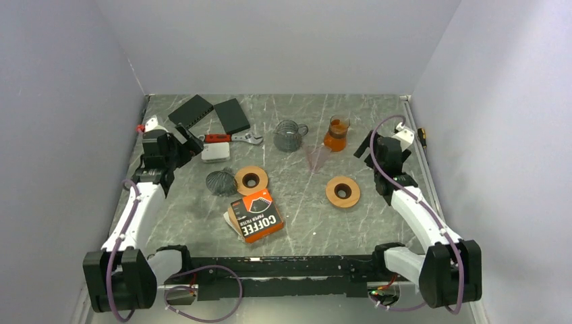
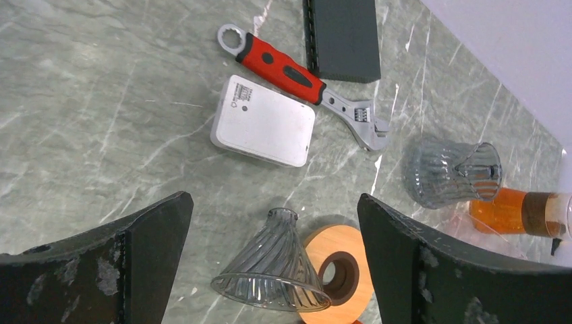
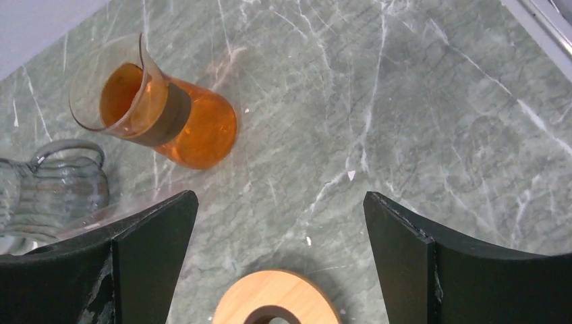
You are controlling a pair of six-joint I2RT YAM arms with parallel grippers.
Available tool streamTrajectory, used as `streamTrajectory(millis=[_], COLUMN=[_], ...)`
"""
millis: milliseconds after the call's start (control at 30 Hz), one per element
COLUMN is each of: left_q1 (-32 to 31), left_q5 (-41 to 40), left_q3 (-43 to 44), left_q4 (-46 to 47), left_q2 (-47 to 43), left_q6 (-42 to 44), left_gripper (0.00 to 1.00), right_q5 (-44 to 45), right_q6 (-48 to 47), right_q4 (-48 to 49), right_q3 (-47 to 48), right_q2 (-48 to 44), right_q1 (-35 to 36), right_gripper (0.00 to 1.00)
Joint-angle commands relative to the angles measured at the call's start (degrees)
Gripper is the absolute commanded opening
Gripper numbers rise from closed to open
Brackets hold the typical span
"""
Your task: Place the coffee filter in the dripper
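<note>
Near the left pincer (image 2: 273, 198) lies the dripper (image 2: 270, 266).

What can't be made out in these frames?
- coffee filter box: top view, too small to tell if it is open or any filter is out; outside both wrist views.
- wooden ring: right wrist, cut off by the bottom edge.
- glass pitcher: right wrist, cut off by the left edge.
- pale shape beside the orange carafe: top view, too faint to identify.
</note>
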Motion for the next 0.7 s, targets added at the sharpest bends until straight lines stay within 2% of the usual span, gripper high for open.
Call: streamTrajectory(millis=[0, 67, 200, 333, 433, 567, 667], left_q1=[-0.06, -0.04, -0.04, -0.07, -0.04, -0.10, -0.04], left_q5=[5.81, 7.29, 12.97, 18.40, 22.65, 24.16, 23.30], left_q3=[4.43, 5.92, 8.53, 13.00, 17.20, 21.46, 24.85], left_q4=[3.19, 2.85, 3.33, 1.01, -1.55, -5.93, -10.82], left_q2=[4.14, 6.42, 11.40, 17.30, 20.66, 22.12, 21.89], left_q6=[1.87, 2.94, 3.18, 0.77, 0.80, 2.40, 4.81], left_gripper=[0.99, 0.99, 0.99, 0.99, 0.99, 0.99, 0.99], right_q5=[1.88, -1.84, -9.72, -13.68, -15.30, -16.89, -18.67], right_q6=[6.65, 2.08, 2.76, 4.65, 3.84, 3.39, 1.85], right_q4=[-6.62, -2.64, -1.27, -9.82, -11.78, -16.71, -20.93], right_q3=[6.65, 6.81, 11.01, 23.11, 29.81, 39.65, 46.54], right_q2=[3.40, 4.75, 9.26, 18.90, 24.71, 33.30, 39.73], right_q1=[-0.16, -0.17, -0.69, -0.78, -0.81, -1.01, -1.18], right_gripper=[1.00, 1.00, 1.00, 1.00, 1.00, 0.99, 0.94])
